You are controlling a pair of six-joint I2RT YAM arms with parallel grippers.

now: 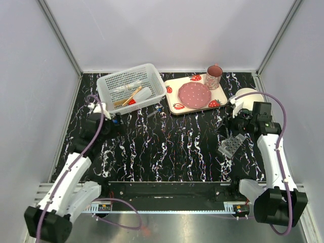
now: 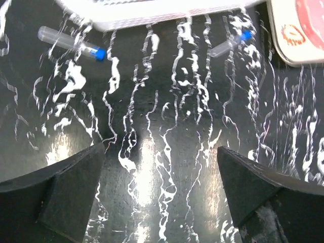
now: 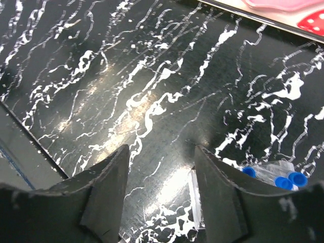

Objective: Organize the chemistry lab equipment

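Two sets of fingers, both spread over bare tabletop [image 2: 167,101], pinching nothing. Ahead of my left gripper [image 2: 159,151] one blue-capped tube [image 2: 71,43] lies near the white basket [image 1: 150,68], a second tube [image 2: 230,44] well apart from it. Just beside my right gripper [image 3: 161,152] sit blue-capped vials [image 3: 276,178] at the clear rack [image 1: 232,146]. A red-capped bottle [image 1: 140,96] and wooden-handled tool [image 1: 129,96] lie in the basket.

i work in a robot test booth: plain white walls [image 1: 177,30], aluminium frame posts [image 1: 61,38], a black marbled table [image 1: 177,147].
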